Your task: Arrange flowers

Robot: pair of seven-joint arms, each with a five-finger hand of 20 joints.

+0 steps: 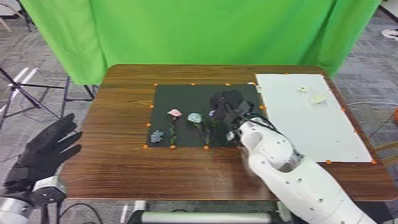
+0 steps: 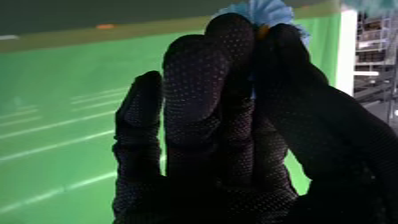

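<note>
right hand [image 1: 233,105]: over the right part of the black mat [image 1: 182,92], close to the mat's edge nearest the white board [image 1: 302,131]. in the right wrist view its thumb and a fingertip come together on a blue flower [image 2: 266,11], pinched at the tips; a bit of orange shows between them. the other fingers are fairly straight, slightly bent, grouped with one standing a little apart. whether the flower touches the mat: cannot tell.

left hand [image 1: 46,147]: beside the table, off its left edge. fingers long and spread, well opened, nothing in its hold.

on the mat, from the left: a small grey-blue flower [image 1: 156,136] low down near the left edge; a pink flower [image 1: 175,113], its head away from the robot, green stem running back toward the near edge; a pale blue flower [image 1: 195,118] just beside it, stem also pointing to the near edge. a small purplish bloom [image 1: 211,114] lies right by the right hand, partly hidden; cannot tell if they touch.

white board lies to the right of the mat, two pale yellowish flowers [image 1: 317,99] near its far end, apart from each other. orange dots edge mat and board. brown wooden table [image 1: 160,175], green curtain [image 1: 222,35] behind.
</note>
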